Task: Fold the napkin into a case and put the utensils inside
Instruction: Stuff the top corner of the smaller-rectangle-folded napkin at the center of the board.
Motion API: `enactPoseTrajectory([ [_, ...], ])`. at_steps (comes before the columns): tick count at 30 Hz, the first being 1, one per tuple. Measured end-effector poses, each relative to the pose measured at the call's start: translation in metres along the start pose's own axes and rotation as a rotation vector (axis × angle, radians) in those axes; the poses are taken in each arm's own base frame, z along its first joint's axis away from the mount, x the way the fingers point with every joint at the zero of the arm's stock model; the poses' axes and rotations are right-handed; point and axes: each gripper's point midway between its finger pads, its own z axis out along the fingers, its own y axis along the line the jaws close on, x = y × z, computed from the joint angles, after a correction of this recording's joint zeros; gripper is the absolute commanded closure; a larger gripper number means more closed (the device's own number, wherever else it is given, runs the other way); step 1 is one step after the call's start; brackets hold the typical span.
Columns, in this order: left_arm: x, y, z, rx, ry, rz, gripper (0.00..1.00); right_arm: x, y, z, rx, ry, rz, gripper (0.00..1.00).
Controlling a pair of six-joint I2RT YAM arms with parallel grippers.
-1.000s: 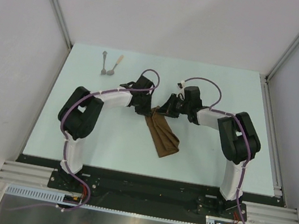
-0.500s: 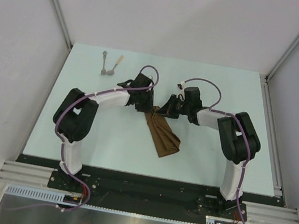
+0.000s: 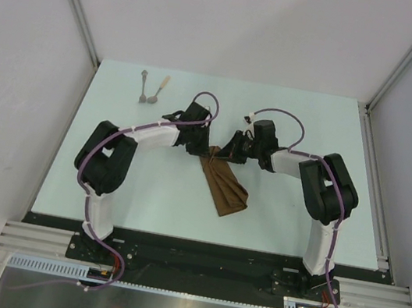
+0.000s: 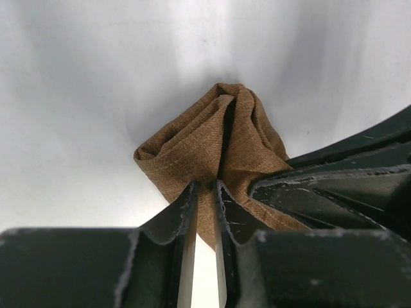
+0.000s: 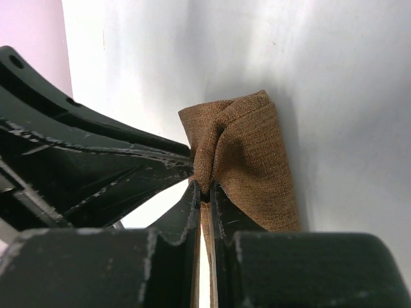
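Observation:
The brown napkin point(image 3: 225, 189) lies as a narrow folded strip in the middle of the table, running from its far end towards the near right. Both grippers meet at that far end. My left gripper point(image 3: 205, 151) point(image 4: 205, 186) is closing on a bunched corner of the napkin point(image 4: 218, 135). My right gripper point(image 3: 226, 153) point(image 5: 204, 190) is shut on the neighbouring corner of the napkin point(image 5: 250, 147), its jaws pinching a fold. The utensils lie side by side at the far left, apart from both grippers: one with a grey handle point(image 3: 145, 85) and one with a tan handle point(image 3: 160, 89).
The pale green table point(image 3: 299, 209) is bounded by white walls left, right and behind. A metal rail point(image 3: 374, 190) runs along its right edge. The arm bases point(image 3: 203, 268) stand on the black bar at the near edge.
My left arm's elbow has shifted a little to the left and its wrist has risen slightly at the napkin's far end. The right arm and the napkin have stayed put.

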Motion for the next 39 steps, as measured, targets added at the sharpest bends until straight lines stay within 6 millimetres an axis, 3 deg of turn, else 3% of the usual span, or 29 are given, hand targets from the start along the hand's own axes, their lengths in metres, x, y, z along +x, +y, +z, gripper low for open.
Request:
enactPoseTrajectory([
  [5,0.004,0.003,0.006,-0.01,0.021,-0.002,0.78,0.001,0.001,0.0,-0.004,0.005,0.004,1.0],
  [10,0.005,0.003,0.009,-0.01,0.029,-0.003,1.0,0.001,0.001,0.0,-0.004,0.005,0.007,1.0],
  [27,0.004,-0.007,0.0,0.1,-0.023,-0.031,1.0,0.006,0.003,0.007,-0.038,0.022,0.062,1.0],
  [39,0.003,-0.007,-0.01,0.125,-0.053,-0.052,1.0,0.025,-0.011,0.02,-0.088,0.02,0.27,1.0],
])
